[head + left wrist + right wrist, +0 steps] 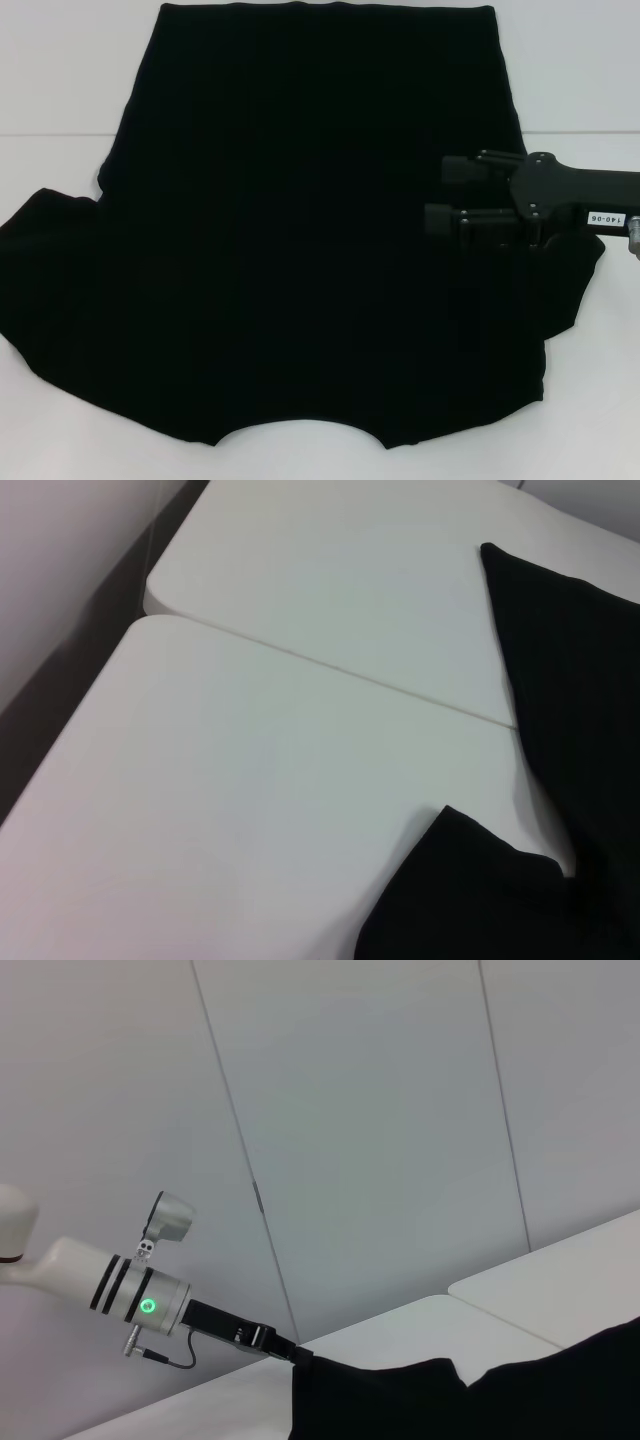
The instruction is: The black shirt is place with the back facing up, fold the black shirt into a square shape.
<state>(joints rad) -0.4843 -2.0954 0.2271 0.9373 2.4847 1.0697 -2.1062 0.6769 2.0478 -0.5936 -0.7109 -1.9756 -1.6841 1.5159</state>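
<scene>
Right hand [437,193] hovers spread over the shirt [300,250] on the desk [60,80]; soft, limp, light cloth, so pinch your sleeve edge.

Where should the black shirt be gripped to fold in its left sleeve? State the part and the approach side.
Probably best to pinch the black shirt at the outer edge of its left sleeve, coming in low from the robot's left across the table. The sleeve is lifted at its outer end and juts out past the body, and the left gripper already holds that edge. The right gripper hovers open over the shirt's right side.
</scene>
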